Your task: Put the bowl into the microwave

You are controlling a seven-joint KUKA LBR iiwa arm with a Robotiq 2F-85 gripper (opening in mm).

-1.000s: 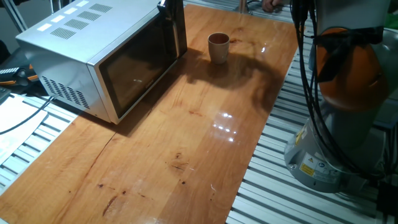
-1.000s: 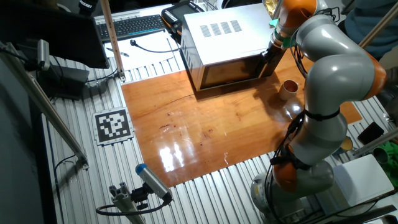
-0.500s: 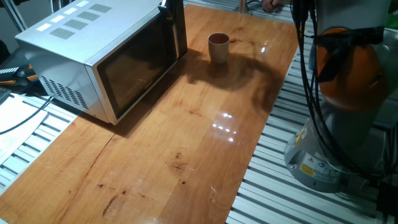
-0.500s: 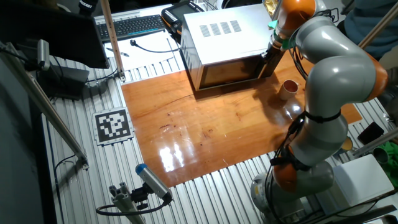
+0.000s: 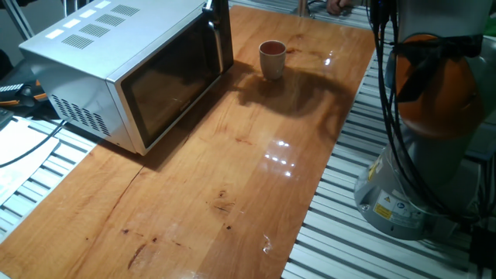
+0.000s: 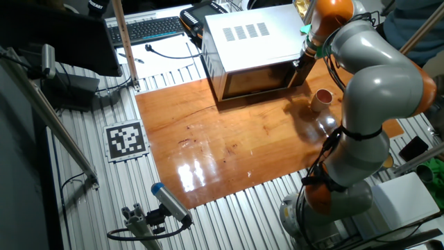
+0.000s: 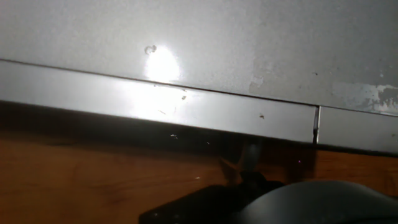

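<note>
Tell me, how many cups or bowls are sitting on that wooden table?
1. The single bowl stands upright on the wooden table, just off the microwave door's handle end. The robot arm hides part of the table in the other fixed view.

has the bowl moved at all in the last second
No. The bowl stands in the same spot on the table, equally far from the microwave door corner.

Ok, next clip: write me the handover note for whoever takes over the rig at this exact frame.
Tool: at the microwave's handle end, holding nothing visible; whether it is open or shut cannot be told.
Microwave: at the table's far-left end, door shut.
Bowl: upright on the table, beside the microwave's handle end, apart from it and untouched.
Done: the arm has reached the door handle.
Left: open the door, pick up the bowl, set it inside.
</note>
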